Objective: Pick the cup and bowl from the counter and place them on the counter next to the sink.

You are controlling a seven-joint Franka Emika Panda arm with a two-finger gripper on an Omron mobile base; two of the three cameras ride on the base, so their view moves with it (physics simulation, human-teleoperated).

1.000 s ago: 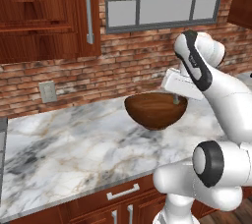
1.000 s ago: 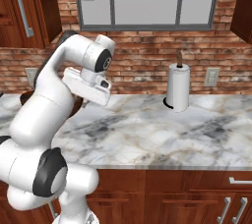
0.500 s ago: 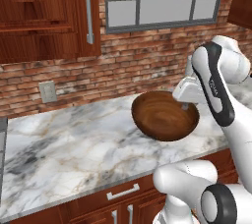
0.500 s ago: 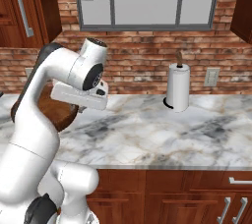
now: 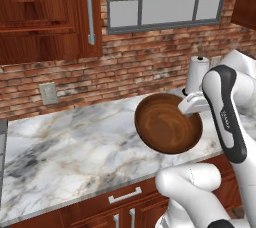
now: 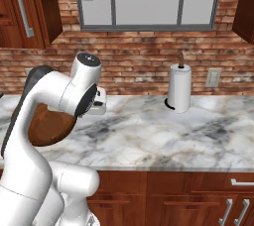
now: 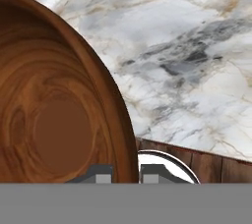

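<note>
The gripper (image 7: 122, 173) pinches the bowl (image 5: 167, 123) by its rim, tilted above the counter's (image 5: 75, 147) front edge; it could slip and drop.

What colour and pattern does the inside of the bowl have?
Dark reddish brown, with glossy swirling wood grain. The bowl shows this best in the hand view.

My bowl (image 5: 167, 124) is glossy grained wood; the counter (image 5: 75, 147) polished veined marble; the far wall (image 5: 145, 62) rough brick.
</note>
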